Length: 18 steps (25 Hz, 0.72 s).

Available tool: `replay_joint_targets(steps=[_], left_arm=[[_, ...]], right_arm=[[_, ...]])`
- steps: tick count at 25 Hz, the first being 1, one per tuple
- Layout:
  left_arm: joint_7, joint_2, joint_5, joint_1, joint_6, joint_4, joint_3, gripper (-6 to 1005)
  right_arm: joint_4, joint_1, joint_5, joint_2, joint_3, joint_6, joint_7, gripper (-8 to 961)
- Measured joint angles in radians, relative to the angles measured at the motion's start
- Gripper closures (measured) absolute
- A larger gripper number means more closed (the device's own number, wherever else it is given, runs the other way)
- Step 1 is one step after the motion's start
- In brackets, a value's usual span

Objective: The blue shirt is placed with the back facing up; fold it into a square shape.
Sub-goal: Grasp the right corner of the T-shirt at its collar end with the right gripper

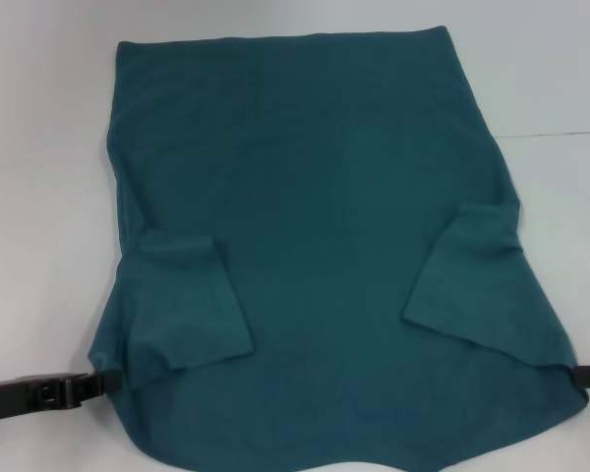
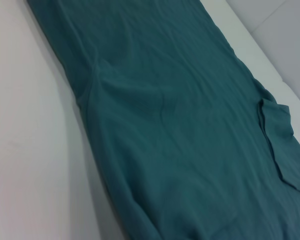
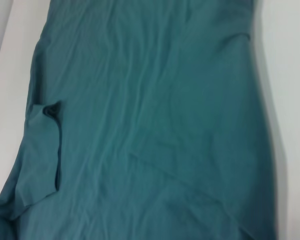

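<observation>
The blue shirt [image 1: 324, 226] lies flat on the table [image 1: 39, 147], sleeves folded in, long axis running away from the robot. Left gripper [image 1: 106, 382] pinches a near corner and right gripper [image 1: 582, 375] is open at the other; next fold goes forward.

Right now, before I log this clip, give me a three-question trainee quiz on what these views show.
1. True or false: both sleeves of the blue shirt are folded inward onto its back.
2. Where do the left gripper and right gripper sit? A) at the far hem; B) at the shirt's near corners, one on each side; C) raised above the middle.
3. Fill in: the shirt lies on a ____ table.

Key: 1 true: both sleeves lie over the body panel. 2 B: each meets the fabric edge at a near corner in the head view. 3 white.
</observation>
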Motion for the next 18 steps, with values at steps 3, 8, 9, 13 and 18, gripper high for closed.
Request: replay_joint_targets(steps=[3, 8, 9, 13, 18], left_arm=[[0.000, 0.000, -0.004, -0.001, 0.000, 0.000, 0.000, 978], [0.001, 0.000, -0.008, -0.004, 0.000, 0.000, 0.000, 977], [0.001, 0.000, -0.008, -0.004, 0.000, 0.000, 0.000, 977], [0.002, 0.001, -0.008, -0.004, 0.000, 0.000, 0.000, 977], [0.002, 0.001, -0.008, -0.004, 0.000, 0.000, 0.000, 976]], right_arm=[[0.000, -0.008, -0.007, -0.004, 0.005, -0.001, 0.002, 31], [0.001, 0.003, -0.037, 0.002, 0.006, 0.000, 0.004, 32], [0.001, 0.006, -0.039, 0.003, 0.006, 0.001, 0.004, 32], [0.000, 0.013, -0.040, 0.006, 0.005, 0.004, 0.010, 32], [0.000, 0.020, -0.045, 0.007, -0.003, 0.006, 0.019, 32]])
